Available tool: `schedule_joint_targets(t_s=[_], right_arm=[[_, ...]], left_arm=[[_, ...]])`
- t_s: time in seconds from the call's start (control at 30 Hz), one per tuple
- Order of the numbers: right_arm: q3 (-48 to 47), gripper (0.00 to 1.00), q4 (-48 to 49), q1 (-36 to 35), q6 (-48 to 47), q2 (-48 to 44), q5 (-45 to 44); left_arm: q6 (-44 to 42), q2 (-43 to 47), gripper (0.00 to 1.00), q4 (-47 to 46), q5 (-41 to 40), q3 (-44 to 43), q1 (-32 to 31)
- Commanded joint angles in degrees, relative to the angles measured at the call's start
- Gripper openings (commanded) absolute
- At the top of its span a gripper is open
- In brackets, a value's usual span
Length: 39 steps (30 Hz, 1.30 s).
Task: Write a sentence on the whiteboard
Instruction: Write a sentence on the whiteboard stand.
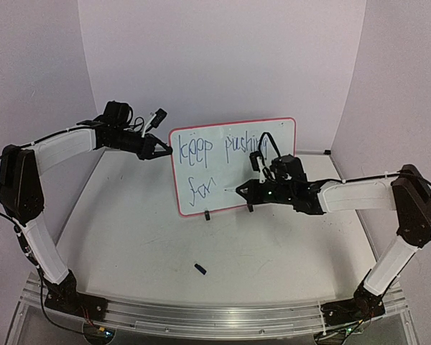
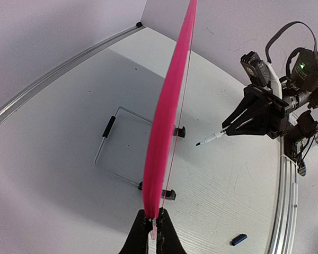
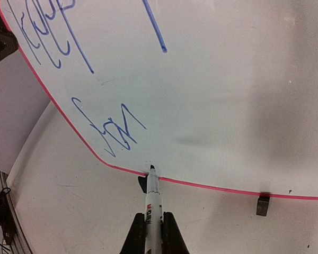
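Whiteboard (image 1: 226, 171) and marker (image 3: 152, 197) both held.
Left tool (image 1: 162, 149) clamps the whiteboard's left edge; right tool (image 1: 244, 190) grips the marker, tip just right of the sentence's (image 1: 201, 147) "for".

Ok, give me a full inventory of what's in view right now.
whiteboard: one, white with a red-pink rim, upright mid-table
sentence: blue lettering, "keep pushing" above, "for" below, on the board face
marker: one, white barrel with a dark tip, by the board's lower rim
small piece: one, dark blue, probably the marker cap, on the table in front of the board
clip feet: two, black, on the board's bottom edge
wire stand: one, grey, behind the board
table: one, white
rail: one, silver, near edge
left claw: black, shut on the board's side edge
right claw: black, shut on the marker
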State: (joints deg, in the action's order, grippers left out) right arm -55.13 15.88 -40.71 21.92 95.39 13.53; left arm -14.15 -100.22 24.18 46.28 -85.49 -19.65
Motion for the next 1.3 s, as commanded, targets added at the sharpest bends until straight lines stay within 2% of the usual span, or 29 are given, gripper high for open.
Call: schedule_joint_targets(t_s=[0.0,1.0,1.27], right_arm=[[-0.4,0.00,3.5,0.2,-1.2,-1.6,2.0],[-7.9,0.00,5.8,-0.4,-1.8,7.2,0.2],[-8.9,0.00,5.6,-0.4,-0.8,8.7,-2.6]], left_arm=[[-1.3,0.0,0.00,4.1,-1.0,-0.3,-1.3],[-1.6,0.2,0.00,4.4,-1.6,-0.3,-1.4],[-1.5,0.0,0.00,4.3,-1.5,-0.4,-1.4]])
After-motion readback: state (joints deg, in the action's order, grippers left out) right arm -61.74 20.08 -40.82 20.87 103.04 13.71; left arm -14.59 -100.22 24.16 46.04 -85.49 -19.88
